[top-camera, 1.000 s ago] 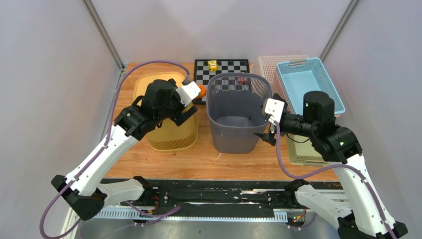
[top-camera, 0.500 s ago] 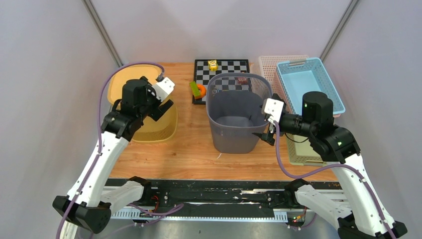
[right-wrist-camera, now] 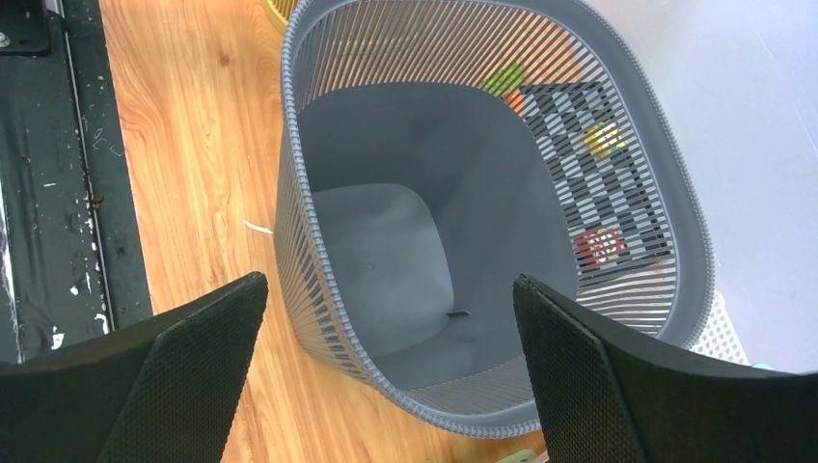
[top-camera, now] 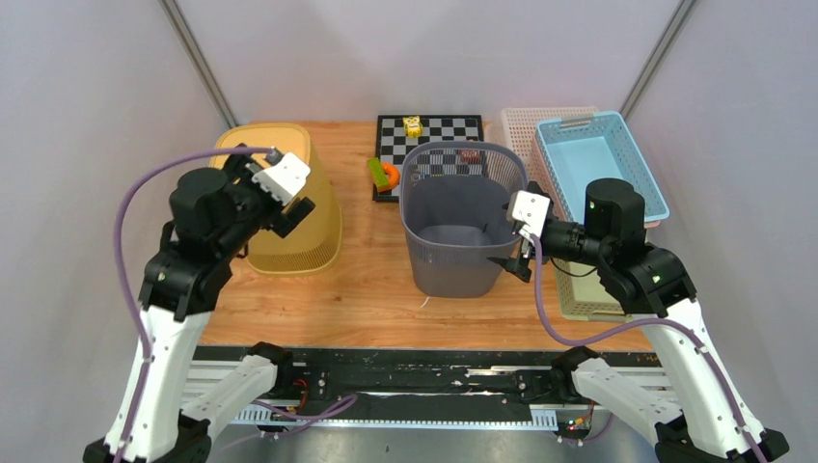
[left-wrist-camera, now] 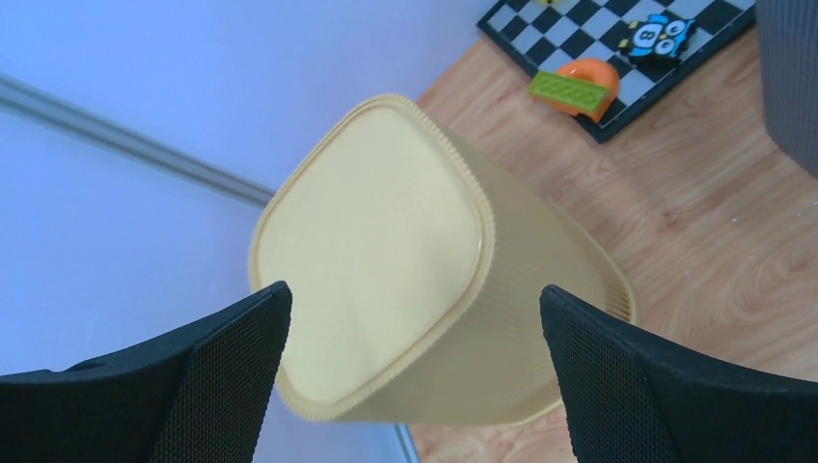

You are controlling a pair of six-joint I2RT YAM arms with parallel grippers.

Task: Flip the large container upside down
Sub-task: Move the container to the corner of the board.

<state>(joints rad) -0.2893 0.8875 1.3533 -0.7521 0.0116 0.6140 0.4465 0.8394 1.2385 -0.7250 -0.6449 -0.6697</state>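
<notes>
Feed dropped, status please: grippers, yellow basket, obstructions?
Left gripper open over yellow basket. Right gripper open at upright grey basket. Yellow basket upside down on table, nothing against it.

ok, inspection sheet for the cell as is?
Surface: wooden table, small white fleck before the gray basket.
Job's things: yellow basket inverted, base up, left; gray basket upright, empty, centre.
Clutter: chessboard with small toys at far edge; orange ring and green brick at its left edge; blue basket on pale mesh basket, right.
Grippers: left gripper open over yellow basket; right gripper open beside gray basket's rim.
Cables: purple cable loops off each arm.
Surroundings: plain walls, frame posts.
</notes>
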